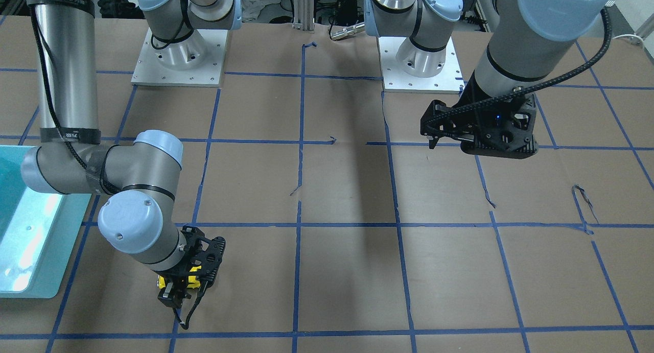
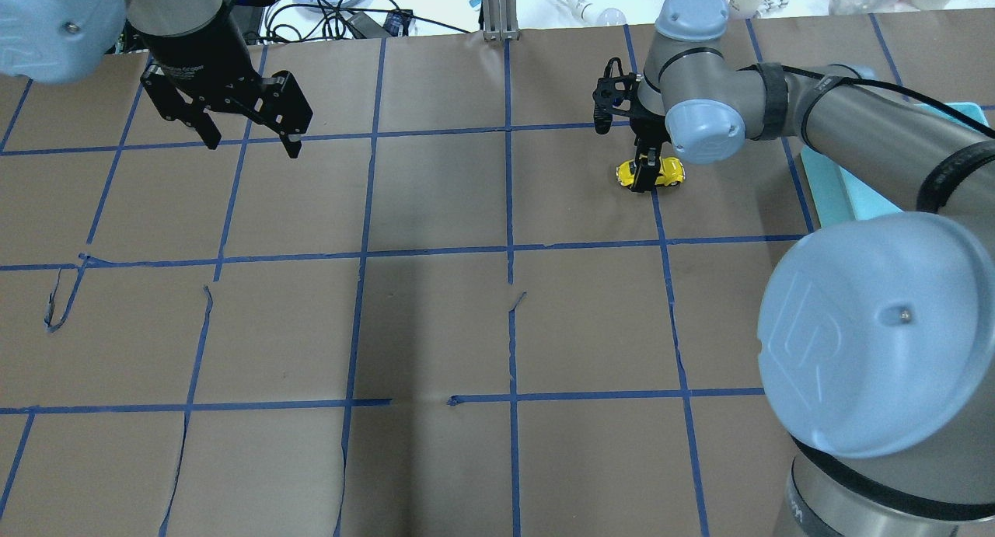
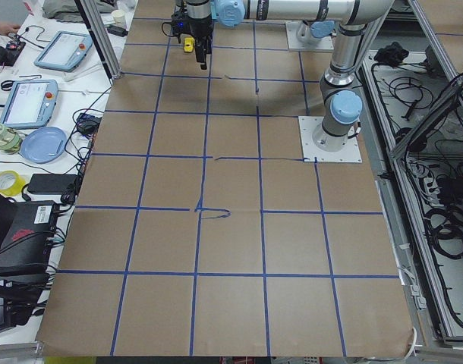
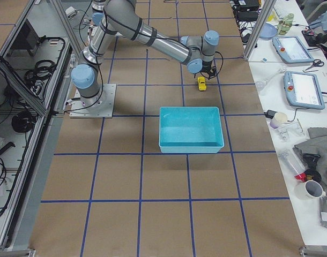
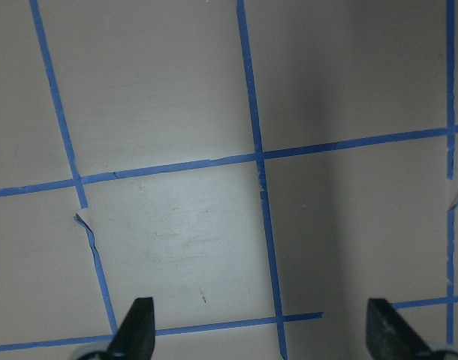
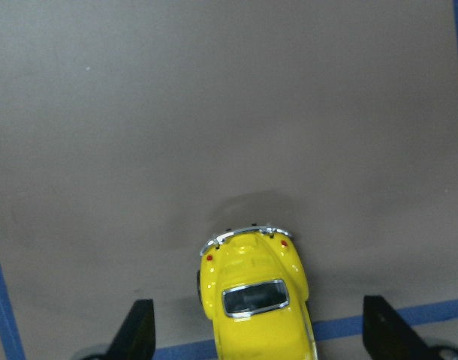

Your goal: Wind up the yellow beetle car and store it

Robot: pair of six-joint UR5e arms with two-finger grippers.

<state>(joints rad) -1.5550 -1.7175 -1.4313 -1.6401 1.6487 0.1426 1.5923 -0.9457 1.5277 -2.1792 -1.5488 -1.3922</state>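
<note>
Since the yellow beetle car (image 6: 253, 292) sits on the table paper between the spread fingers of your right gripper (image 6: 257, 334), untouched, you look lined up to clamp it for winding. Your left gripper (image 2: 253, 146), also spread, hangs well apart, likely to keep clear.

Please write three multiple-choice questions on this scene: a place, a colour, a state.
1. The yellow beetle car is: A in the bin; B on the table, between the fingers of the right claw; C in the left claw.
2. The bin is: A teal; B red; C black.
3. The left claw is: A open, empty; B shut; C holding the car.
B: the wrist view shows it on the table between spread fingers. A: its walls are teal. A: its fingers stand apart over bare table.
</note>
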